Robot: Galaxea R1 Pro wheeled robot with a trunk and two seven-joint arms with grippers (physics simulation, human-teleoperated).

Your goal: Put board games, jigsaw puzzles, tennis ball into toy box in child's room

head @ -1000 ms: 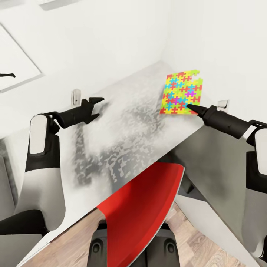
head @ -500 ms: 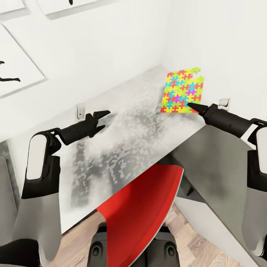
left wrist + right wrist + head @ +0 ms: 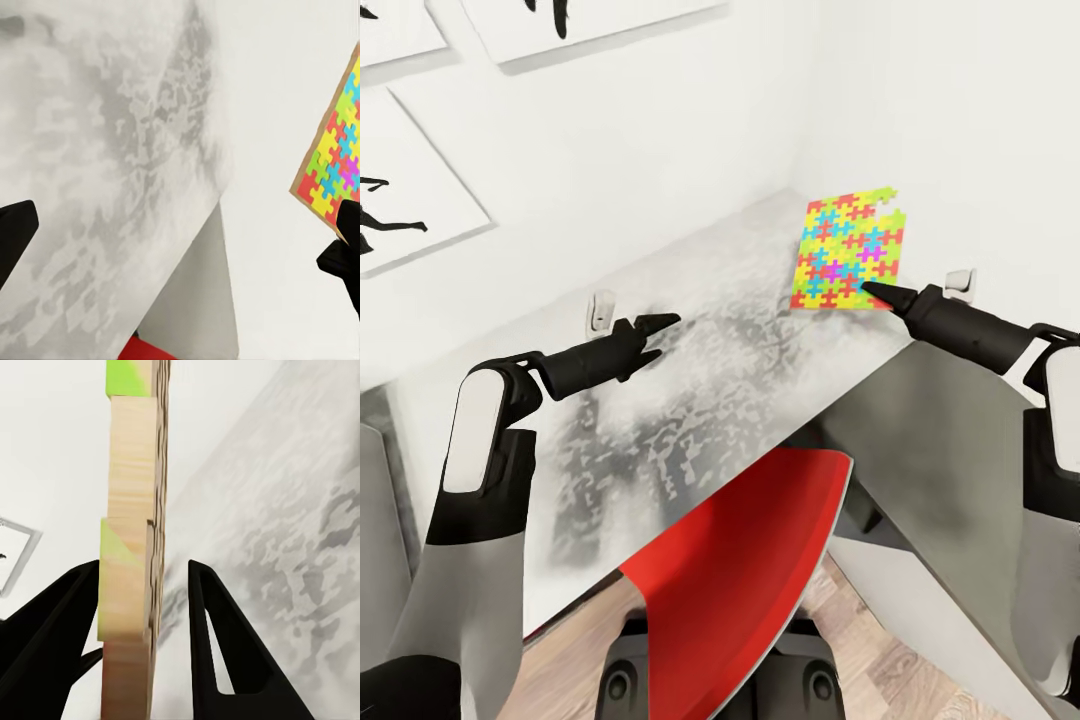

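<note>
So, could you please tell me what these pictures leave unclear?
- Right gripper, head view: grip on the jigsaw puzzle unconfirmed; fingers bracket its edge in the right wrist view.
- Jigsaw puzzle's far part, left wrist view: cut by the frame edge.
- Left gripper, head view: finger gap too small to judge.

The jigsaw puzzle (image 3: 849, 250) between the right claw's (image 3: 868, 289) matt black fingers shows a glossy, bright face and a raw, pale wooden edge (image 3: 133, 577). Under both claws the table (image 3: 690, 370) looks smooth, mottled grey. A red chair (image 3: 740, 560) looks like smooth plastic.
</note>
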